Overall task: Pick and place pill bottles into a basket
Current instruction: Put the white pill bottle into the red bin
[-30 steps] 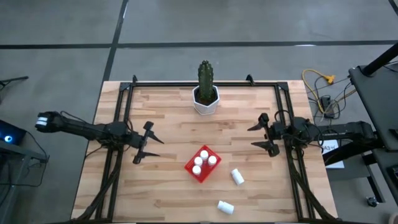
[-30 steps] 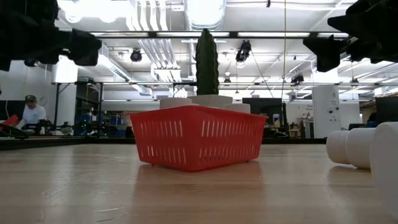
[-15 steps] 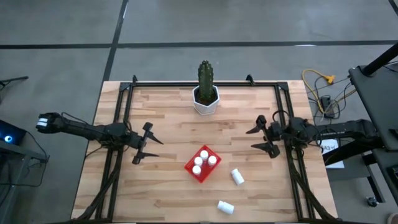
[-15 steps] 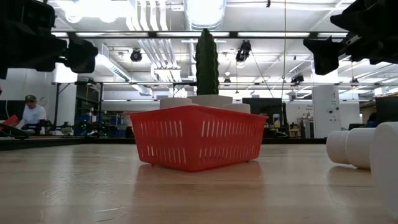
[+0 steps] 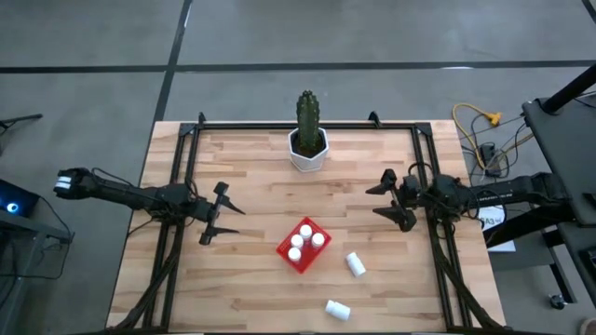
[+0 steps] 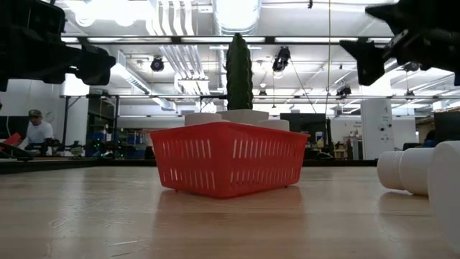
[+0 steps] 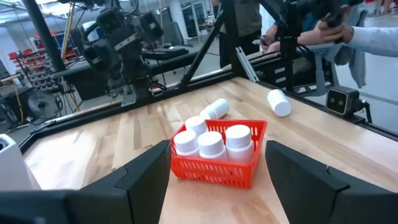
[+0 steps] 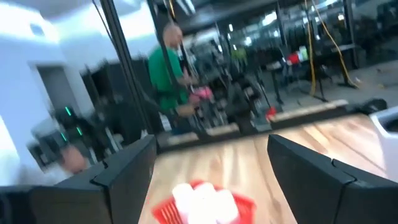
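The red basket (image 5: 303,246) sits near the table's middle, and four white pill bottles (image 7: 212,142) stand upright in it. Two more pill bottles lie on their sides on the wood, one just right of the basket (image 5: 355,264) and one near the front edge (image 5: 337,310). They also show in the left wrist view (image 7: 216,109) (image 7: 278,102). My left gripper (image 5: 222,213) hovers open to the left of the basket, pointing level at it. My right gripper (image 5: 380,201) hovers open to the right of the basket and farther back. Neither has anything between its fingers.
A white pot with a green cactus (image 5: 308,141) stands at the table's far middle. Black frame rails (image 5: 182,167) run along the left, right and far edges. People show beyond the table, among them a hand and a sleeve (image 7: 364,37) past the right edge.
My right gripper has rolled about its own pointing line and tipped its fingers slightly upward while staying open. The bottles and the basket have stayed where they were.
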Action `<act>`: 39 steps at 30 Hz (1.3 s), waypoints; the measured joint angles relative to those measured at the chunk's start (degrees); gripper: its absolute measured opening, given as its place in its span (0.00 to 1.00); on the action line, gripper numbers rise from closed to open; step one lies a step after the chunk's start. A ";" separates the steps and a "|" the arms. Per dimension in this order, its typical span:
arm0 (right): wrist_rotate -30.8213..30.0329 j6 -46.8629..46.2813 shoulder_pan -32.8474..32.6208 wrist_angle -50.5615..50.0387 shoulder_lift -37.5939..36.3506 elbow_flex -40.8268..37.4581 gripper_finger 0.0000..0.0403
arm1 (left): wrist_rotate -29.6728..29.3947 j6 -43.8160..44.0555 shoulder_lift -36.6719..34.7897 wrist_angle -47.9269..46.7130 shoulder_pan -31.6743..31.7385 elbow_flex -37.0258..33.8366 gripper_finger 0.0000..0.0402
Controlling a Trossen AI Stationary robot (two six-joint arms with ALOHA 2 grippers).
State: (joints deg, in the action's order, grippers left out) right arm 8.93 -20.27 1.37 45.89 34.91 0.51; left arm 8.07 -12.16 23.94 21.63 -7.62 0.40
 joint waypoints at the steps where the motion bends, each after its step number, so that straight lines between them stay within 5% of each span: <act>1: 0.00 -1.10 0.00 1.79 0.38 0.00 0.75 | -0.13 0.00 0.00 0.02 0.00 -0.01 0.61; 15: -0.42 -2.23 0.02 2.99 0.40 0.18 0.75 | -1.11 0.13 0.00 0.13 0.00 -0.07 0.61; 26: -6.55 0.91 0.01 1.90 1.08 3.61 0.73 | -1.09 2.80 -0.09 0.28 0.02 -0.11 0.61; 31: -4.56 -0.33 -0.02 -8.05 3.79 9.37 0.71 | -1.15 2.64 -0.09 0.26 0.02 -0.13 0.61; 39: -4.50 -1.85 -2.12 -37.19 11.17 23.99 0.70 | -1.40 2.71 -0.07 -0.03 0.02 -0.13 0.61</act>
State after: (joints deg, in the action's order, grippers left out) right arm 4.43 -22.12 -0.75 8.70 46.08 24.51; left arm 6.67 -9.45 23.87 21.61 -7.60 0.27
